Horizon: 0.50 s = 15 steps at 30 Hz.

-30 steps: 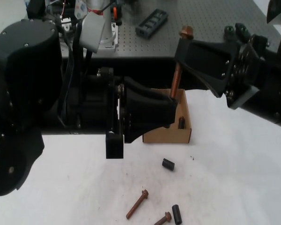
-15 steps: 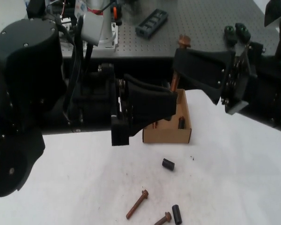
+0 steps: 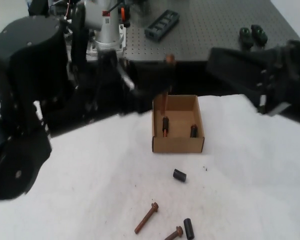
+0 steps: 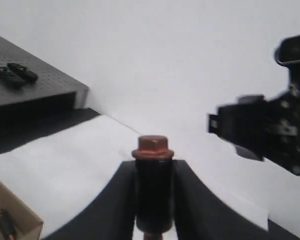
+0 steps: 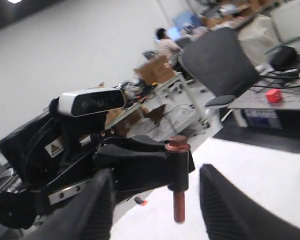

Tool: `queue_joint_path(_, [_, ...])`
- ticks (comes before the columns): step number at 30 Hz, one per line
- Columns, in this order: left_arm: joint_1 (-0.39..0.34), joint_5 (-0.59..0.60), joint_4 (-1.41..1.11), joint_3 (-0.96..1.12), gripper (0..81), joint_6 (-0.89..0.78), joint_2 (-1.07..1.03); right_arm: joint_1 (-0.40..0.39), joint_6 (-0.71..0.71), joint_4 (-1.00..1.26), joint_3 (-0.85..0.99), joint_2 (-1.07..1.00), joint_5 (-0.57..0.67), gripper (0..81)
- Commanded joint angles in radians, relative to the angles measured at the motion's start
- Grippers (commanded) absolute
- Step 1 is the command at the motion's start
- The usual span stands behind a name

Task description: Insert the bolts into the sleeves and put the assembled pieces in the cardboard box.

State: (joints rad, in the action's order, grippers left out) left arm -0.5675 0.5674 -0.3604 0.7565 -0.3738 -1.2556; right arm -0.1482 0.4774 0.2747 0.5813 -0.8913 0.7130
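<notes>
Copper-brown hex-headed bolt (image 4: pixel 150 148) sits through a black cylindrical sleeve (image 4: pixel 153 200).

No writing can be read; a triangular warning sticker (image 5: pixel 55 148) sits on the left arm (image 5: pixel 25 145).

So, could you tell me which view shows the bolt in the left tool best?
The left wrist view: the bolt, seated in its sleeve, stands close and centred in the left tool. The right wrist view shows it farther off, its shank sticking out below the tool. In the high view its head peeks above the arm.
</notes>
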Motion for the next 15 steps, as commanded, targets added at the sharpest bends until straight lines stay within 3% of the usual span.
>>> queue_joint_path(1, [0.0,-0.086,-0.034,0.117,0.6,-0.066,-0.085,0.09,-0.058,-0.181,0.007,0.061,0.0,38.6])
queue_joint_path(5, [0.0,-0.26,0.165,0.342,0.6,-0.132,-0.291,0.191,-0.116,-0.449,0.007,0.127,-0.063,38.3])
queue_joint_path(8, [0.0,-0.357,0.42,0.548,0.6,-0.032,-0.449,0.225,-0.212,-0.657,0.007,0.162,-0.188,36.0])
queue_joint_path(10, [0.0,-0.391,0.575,0.698,0.6,0.042,-0.565,0.228,-0.271,-0.777,0.007,0.174,-0.268,35.1])
queue_joint_path(15, [0.0,-0.409,0.798,1.005,0.6,0.089,-0.805,0.228,-0.316,-0.924,0.007,0.176,-0.332,35.1])
